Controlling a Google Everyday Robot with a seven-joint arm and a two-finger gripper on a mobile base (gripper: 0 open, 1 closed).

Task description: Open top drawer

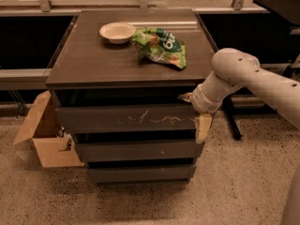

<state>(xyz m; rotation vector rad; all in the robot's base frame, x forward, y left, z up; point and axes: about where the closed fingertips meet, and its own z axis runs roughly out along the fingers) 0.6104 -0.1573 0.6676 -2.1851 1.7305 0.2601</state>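
The top drawer is the widest dark grey-brown front of the cabinet, with pale squiggly scratches across its middle. A dark gap shows between it and the tabletop. Two shorter drawer fronts sit below it. My gripper is on the end of the white arm, which comes in from the right. It is at the right end of the top drawer front, level with its upper edge and against it.
A white bowl and a green snack bag lie on the cabinet top. An open cardboard box stands on the floor at the left. Dark furniture legs stand behind the arm at the right. The floor in front is speckled.
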